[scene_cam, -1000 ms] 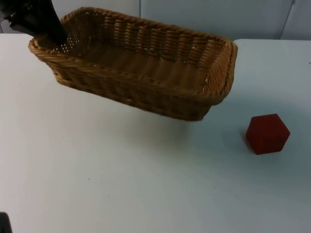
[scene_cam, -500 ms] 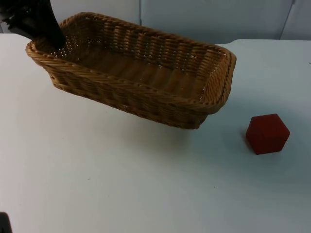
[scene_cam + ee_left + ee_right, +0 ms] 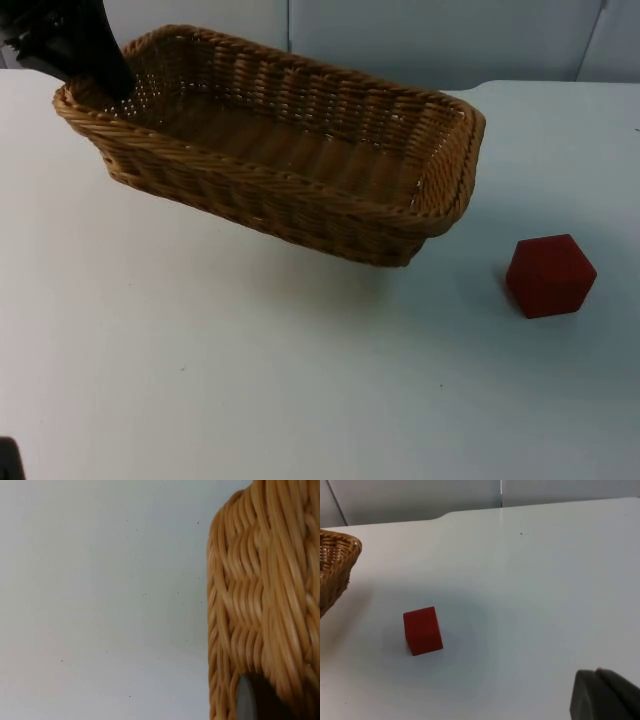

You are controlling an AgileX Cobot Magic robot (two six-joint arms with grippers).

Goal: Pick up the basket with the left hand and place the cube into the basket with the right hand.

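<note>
One red cube (image 3: pixel 550 275) beside woven tan basket (image 3: pixel 290 150).

Overhead and right wrist share cube (image 3: pixel 550 276), probably distant.

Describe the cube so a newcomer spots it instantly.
Above the white table, find the big wicker basket gripped at one end by the left claw. Past its opposite end, apart from it, sits the cube: small, solid red, the only non-woven object there.
</note>
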